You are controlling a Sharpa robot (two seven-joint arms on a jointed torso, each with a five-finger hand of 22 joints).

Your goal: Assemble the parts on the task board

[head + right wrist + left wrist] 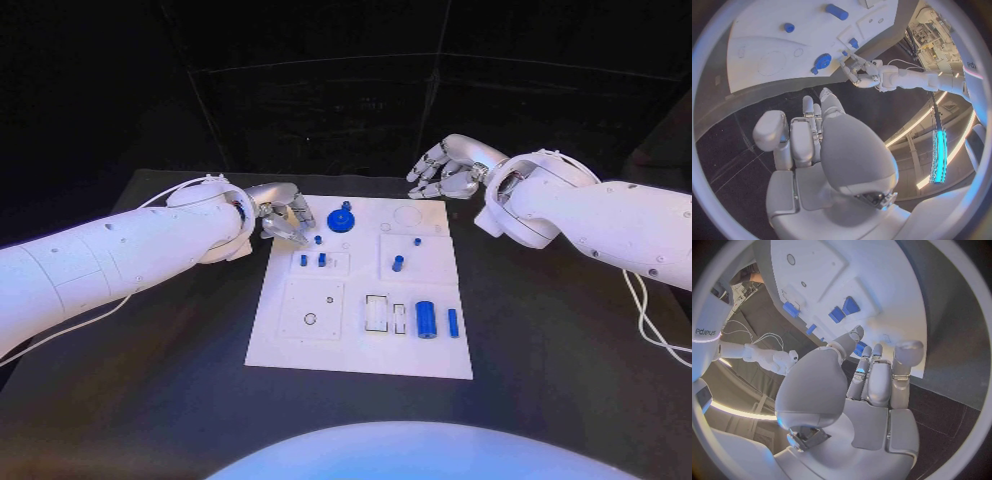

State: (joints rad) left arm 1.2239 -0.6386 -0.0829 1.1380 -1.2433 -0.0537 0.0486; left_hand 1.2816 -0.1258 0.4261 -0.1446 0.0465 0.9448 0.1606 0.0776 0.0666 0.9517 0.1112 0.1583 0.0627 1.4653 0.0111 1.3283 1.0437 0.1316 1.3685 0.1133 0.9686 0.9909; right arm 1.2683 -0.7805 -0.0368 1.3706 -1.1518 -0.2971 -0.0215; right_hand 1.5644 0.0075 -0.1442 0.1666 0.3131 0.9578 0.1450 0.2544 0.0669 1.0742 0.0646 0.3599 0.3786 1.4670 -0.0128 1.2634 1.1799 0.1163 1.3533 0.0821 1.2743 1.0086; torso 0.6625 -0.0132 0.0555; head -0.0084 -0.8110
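The white task board [361, 345] lies in the middle of the black table. A round blue part [342, 220] sits near its far edge. Small blue pegs [322, 259] stand in the middle row, another peg [398, 264] to their right. A thick blue cylinder [426, 320] and a thin blue bar [453, 322] lie near the front right. My left hand [281, 220] hovers at the board's far left corner, beside the round part, fingers bent and holding nothing [873, 385]. My right hand [447, 170] hangs beyond the far right corner, empty with fingers bent [811, 145].
A square plate with a small ring hole [310, 318] takes up the board's front left. Rectangular slots [376, 312] lie beside the cylinder. Black table [548, 340] surrounds the board. A white cable [649, 320] trails from my right arm.
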